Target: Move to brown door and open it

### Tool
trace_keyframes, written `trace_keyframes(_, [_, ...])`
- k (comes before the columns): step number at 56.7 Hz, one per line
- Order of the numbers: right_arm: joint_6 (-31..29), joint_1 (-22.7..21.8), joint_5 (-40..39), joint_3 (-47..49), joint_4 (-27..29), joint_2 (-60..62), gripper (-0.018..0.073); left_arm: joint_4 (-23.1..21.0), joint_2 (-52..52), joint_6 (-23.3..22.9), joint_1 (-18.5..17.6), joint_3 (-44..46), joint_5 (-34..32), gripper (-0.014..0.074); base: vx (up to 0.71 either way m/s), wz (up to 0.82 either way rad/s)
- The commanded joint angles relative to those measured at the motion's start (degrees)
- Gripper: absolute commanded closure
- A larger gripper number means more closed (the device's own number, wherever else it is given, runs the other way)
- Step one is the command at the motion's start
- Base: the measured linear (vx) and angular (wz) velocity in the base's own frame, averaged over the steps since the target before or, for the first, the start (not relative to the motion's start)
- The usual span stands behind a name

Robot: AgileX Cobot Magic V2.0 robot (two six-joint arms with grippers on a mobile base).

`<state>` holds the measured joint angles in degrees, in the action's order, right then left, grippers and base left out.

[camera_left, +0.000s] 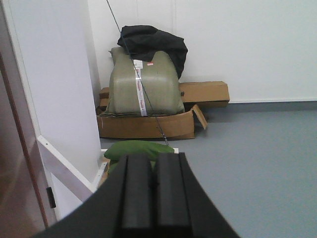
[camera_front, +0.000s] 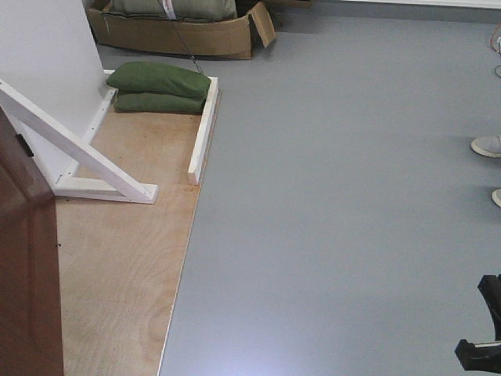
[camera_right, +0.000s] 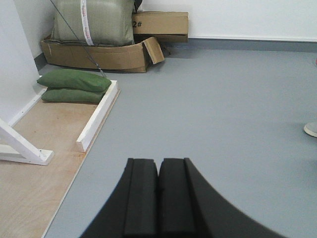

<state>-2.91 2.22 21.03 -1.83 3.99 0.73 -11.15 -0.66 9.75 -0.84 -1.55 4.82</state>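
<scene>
The brown door (camera_front: 27, 266) stands at the far left of the front view, on a plywood base, with a black hinge on its edge. Its brown edge (camera_left: 15, 163) also shows at the left of the left wrist view beside a white frame (camera_left: 54, 99). My left gripper (camera_left: 153, 163) is shut and empty, pointing past the frame toward the green sandbags. My right gripper (camera_right: 158, 166) is shut and empty above grey floor. A black part of the right arm (camera_front: 485, 329) shows at the lower right of the front view.
A white diagonal brace (camera_front: 78, 149) and a white rail (camera_front: 203, 129) sit on the plywood base (camera_front: 117, 258). Two green sandbags (camera_front: 160, 86) lie on it. A cardboard box with a sack (camera_left: 143, 99) stands against the wall. A person's shoes (camera_front: 489, 145) are at the right.
</scene>
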Motion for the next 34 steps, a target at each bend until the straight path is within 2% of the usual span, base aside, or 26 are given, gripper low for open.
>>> trace_keyframes(1, [-0.4, 0.0, -4.4, -0.2, -0.2, 0.3, 0.0559, -0.5, -0.8, -0.5, -0.3, 1.0, -4.5, 0.0565, 0.02, 0.01])
trace_keyframes(28, [-0.4, 0.0, -4.4, -0.2, -0.2, 0.3, 0.0559, -0.2, -0.7, -0.4, -0.3, 1.1, -5.7, 0.0565, 0.0, 0.0])
trace_keyframes(34, [-0.4, 0.0, -4.4, -0.2, -0.2, 0.3, 0.0559, -3.5, 1.7, -2.4, -0.3, 4.1, -8.1, 0.0565, 0.0, 0.0])
